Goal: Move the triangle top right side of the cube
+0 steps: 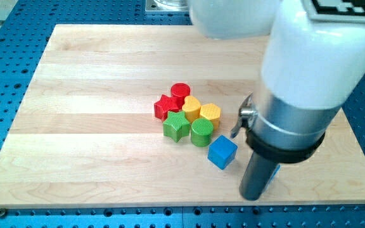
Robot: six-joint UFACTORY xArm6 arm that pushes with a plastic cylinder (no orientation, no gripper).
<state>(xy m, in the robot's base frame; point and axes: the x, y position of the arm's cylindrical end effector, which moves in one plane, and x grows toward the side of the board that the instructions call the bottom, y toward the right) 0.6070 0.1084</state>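
Note:
The blue cube [222, 152] lies on the wooden board [94, 126], just below and to the right of the block cluster. A sliver of a blue block [274, 173], probably the triangle, shows at the right edge of my rod; the rod hides most of it and its shape cannot be made out. My tip [252, 197] rests on the board near its bottom edge, to the right of and a little below the cube, touching or nearly touching the blue sliver's left side.
A tight cluster sits left of the cube: red cylinder [180, 90], red star [165, 106], yellow heart [191, 106], yellow hexagon [210, 113], green star [177, 126], green cylinder [201, 132]. The arm's bulky white body covers the board's upper right.

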